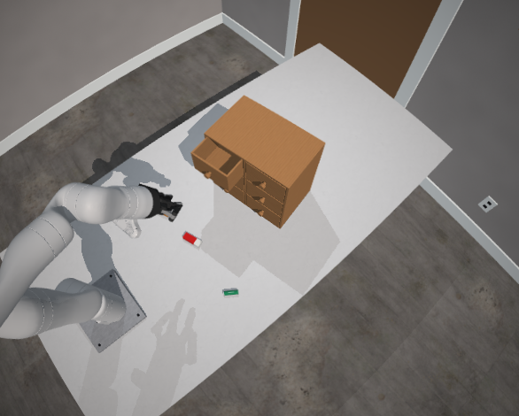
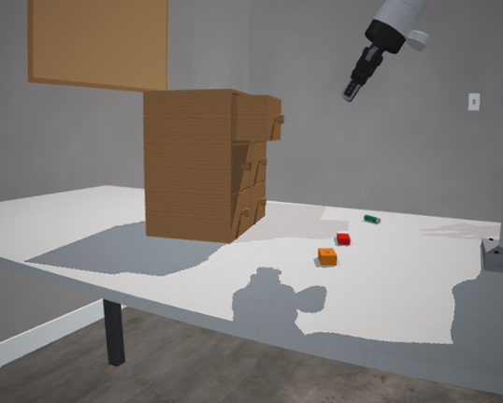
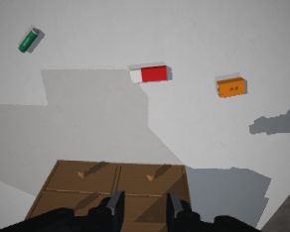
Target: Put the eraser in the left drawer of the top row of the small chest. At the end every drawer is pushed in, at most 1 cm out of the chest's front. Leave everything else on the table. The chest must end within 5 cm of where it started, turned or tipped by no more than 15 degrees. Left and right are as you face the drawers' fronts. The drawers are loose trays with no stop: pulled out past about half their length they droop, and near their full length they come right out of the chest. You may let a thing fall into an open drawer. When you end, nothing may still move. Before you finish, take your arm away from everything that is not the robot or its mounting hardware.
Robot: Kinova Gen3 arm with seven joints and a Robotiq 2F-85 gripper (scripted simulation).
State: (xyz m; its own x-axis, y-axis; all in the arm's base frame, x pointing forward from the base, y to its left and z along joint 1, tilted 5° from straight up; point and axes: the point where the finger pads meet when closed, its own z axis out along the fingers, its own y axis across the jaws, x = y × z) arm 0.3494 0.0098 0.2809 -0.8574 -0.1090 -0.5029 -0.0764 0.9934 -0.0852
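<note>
The eraser (image 1: 191,239) (image 2: 343,239) (image 3: 151,74), red with a white end, lies flat on the table in front of the chest. The small chest (image 1: 266,137) (image 2: 187,164) (image 3: 134,185) stands upright. Its top-row left drawer (image 1: 217,177) (image 2: 252,117) is pulled part way out and looks level; the part of its inside that shows in the top view is empty. The other drawers that show look pushed in. My gripper (image 1: 178,211) (image 2: 348,95) (image 3: 145,205) is partly open with nothing between its fingers. It is high above the table, in front of the open drawer and clear of it.
An orange block (image 2: 328,257) (image 3: 231,87) lies near the eraser, mostly hidden behind my gripper in the top view. A green cylinder (image 1: 230,292) (image 2: 372,218) (image 3: 28,41) lies on the eraser's other side. My arm's base stands on the table (image 1: 363,133).
</note>
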